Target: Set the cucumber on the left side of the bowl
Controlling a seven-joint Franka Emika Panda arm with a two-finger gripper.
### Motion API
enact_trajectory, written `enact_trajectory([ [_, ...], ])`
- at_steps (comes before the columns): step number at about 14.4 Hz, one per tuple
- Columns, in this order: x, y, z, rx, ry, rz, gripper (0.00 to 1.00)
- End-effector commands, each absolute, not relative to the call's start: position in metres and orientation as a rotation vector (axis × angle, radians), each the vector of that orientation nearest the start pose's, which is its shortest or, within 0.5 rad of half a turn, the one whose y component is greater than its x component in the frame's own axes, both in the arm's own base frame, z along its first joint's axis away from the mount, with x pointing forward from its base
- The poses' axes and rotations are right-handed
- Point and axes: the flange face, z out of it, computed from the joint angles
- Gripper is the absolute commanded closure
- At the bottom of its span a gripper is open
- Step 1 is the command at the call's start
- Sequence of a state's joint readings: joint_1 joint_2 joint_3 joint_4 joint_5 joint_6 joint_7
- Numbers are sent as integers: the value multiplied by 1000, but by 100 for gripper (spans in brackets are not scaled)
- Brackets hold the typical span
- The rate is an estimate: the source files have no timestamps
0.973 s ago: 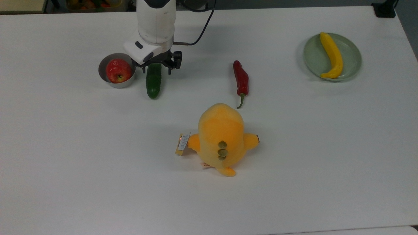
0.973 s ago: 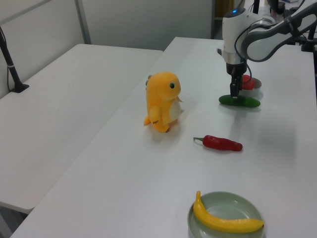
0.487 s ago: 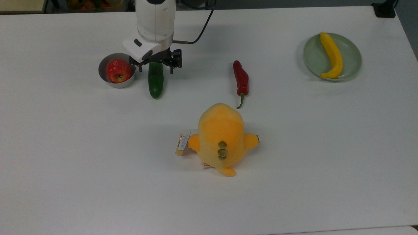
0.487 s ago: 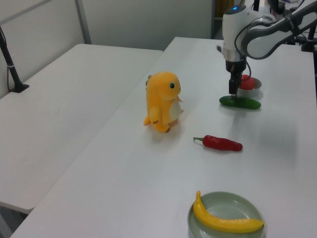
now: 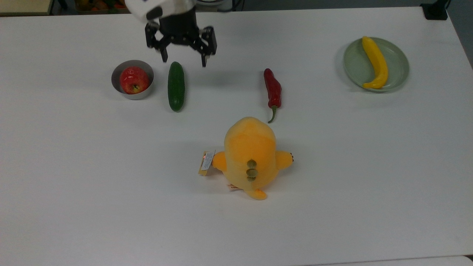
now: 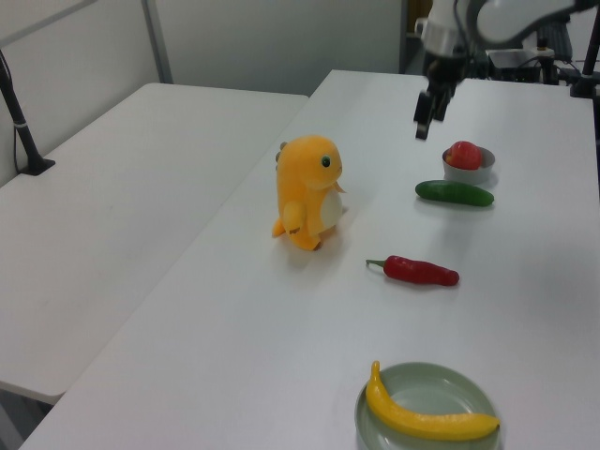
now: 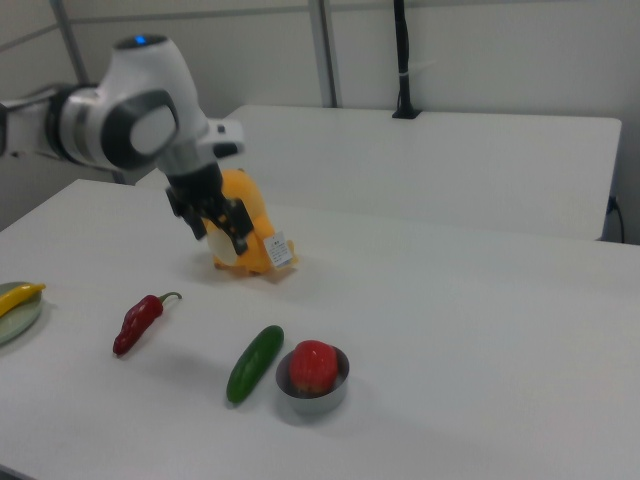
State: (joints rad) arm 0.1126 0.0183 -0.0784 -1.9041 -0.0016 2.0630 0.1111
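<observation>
Here the white worktop (image 5: 92, 177) carries a yellow plush toy (image 5: 250, 155) near the middle. The gripper (image 5: 183, 62) hangs above the worktop, its fingers (image 5: 204, 59) spread and empty. The cucumber (image 5: 176, 86) lies flat just beside the bowl (image 5: 115, 83), on the top view's right of it, not touching. An apple (image 5: 134, 79) sits in the bowl.

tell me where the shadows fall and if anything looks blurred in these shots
Top view: soft, faint shadows beneath the tool and around the bowl. Right view: the arm looks smeared, and the cucumber casts a diffuse shadow. Left view: even light, with mild glare on the table.
</observation>
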Motion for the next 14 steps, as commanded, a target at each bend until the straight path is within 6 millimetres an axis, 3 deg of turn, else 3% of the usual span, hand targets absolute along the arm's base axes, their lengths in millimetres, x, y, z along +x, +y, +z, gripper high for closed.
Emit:
enact_trajectory([
  [1,557,36,575,-3098,146,-198,0],
  [3,548,39,615,-3096,139,-199,0],
  [6,543,34,630,-3093,152,-223,0],
  [9,542,32,605,-3108,134,-122,0],
  [14,550,25,597,-3103,156,-158,0],
])
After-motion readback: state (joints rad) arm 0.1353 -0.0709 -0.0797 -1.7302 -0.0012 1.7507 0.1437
